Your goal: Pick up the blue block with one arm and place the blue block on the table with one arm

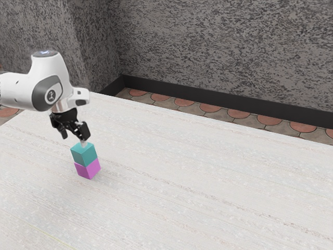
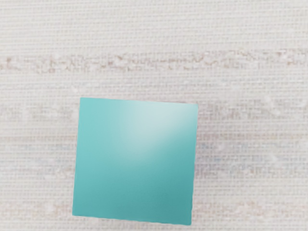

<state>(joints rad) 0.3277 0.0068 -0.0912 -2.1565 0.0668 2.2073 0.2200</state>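
Observation:
In the exterior view my black gripper (image 1: 74,135) is open, its two fingers standing apart with nothing held between them. Just below it is the blue block (image 1: 84,153), teal in colour, stacked on a purple block (image 1: 88,169) that rests on the table (image 1: 197,192). A small gap separates most of the gripper from the block's top; whether the nearer fingertip touches it, I cannot tell. The wrist view looks down on the flat top of the blue block (image 2: 134,161), which hides the purple block beneath.
The pale table stretches widely toward the exterior view's right. Behind its far edge lie a tiled floor (image 1: 210,108), a dark baseboard (image 1: 218,99) and a rough grey wall (image 1: 223,47).

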